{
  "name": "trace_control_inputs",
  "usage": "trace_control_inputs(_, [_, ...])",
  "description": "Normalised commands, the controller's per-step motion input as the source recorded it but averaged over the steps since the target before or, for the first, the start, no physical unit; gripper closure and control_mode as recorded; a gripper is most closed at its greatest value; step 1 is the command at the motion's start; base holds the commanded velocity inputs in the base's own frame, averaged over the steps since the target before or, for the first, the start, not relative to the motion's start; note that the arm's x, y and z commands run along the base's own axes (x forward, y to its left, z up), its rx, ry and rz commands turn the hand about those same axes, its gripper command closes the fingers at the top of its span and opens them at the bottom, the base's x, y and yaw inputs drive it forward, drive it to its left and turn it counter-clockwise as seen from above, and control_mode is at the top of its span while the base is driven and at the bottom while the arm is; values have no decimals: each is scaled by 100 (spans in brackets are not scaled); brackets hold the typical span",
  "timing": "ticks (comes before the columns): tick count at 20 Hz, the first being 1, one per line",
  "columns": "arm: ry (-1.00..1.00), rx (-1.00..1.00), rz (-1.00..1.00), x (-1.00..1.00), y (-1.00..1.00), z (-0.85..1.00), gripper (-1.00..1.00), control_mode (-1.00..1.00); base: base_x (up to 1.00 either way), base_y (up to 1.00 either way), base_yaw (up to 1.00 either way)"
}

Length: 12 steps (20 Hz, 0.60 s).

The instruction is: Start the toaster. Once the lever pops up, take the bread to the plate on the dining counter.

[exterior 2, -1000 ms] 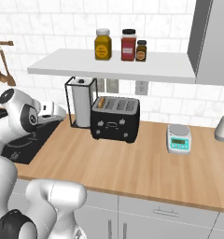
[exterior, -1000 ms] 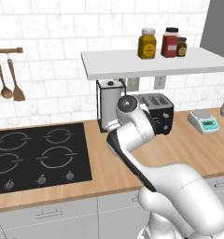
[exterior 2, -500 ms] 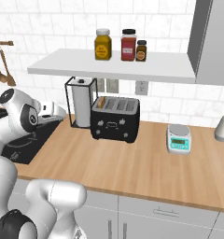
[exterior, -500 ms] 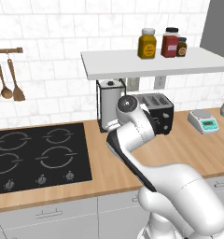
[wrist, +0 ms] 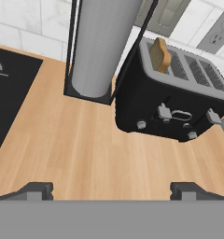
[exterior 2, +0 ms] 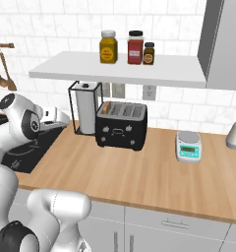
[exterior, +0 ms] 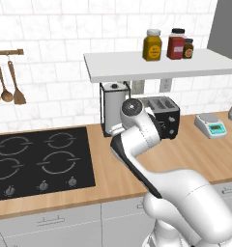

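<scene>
A long wooden counter (exterior 2: 139, 172) runs along a white tiled wall, with a black stove (exterior: 36, 161) set into its left end and a white shelf (exterior 2: 120, 69) of jars above. The toaster (exterior 2: 121, 125) sits at the back of the counter, just right of a paper towel roll (exterior 2: 85, 108) in its black wire stand; a small white scale (exterior 2: 189, 146) stands well apart to the right. The toaster's long side runs along the wall, controls facing out into the room. The bread (wrist: 159, 54) stands upright in the slot at the end nearest the roll, its top poking out. In front of the toaster the wood is bare out to the counter's front edge. The gripper (wrist: 111, 189) hangs over that stretch, left of the toaster, fingers spread wide and holding nothing.
</scene>
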Motion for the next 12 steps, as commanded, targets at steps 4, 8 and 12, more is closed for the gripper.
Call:
trace_control_inputs(4, [0, 0, 0, 0, 0, 0, -100, -100, 0, 0, 0])
trace_control_inputs(8, [0, 0, 0, 0, 0, 0, -100, -100, 0, 0, 0])
trace_control_inputs(12, [0, 0, 0, 0, 0, 0, -100, -100, 0, 0, 0])
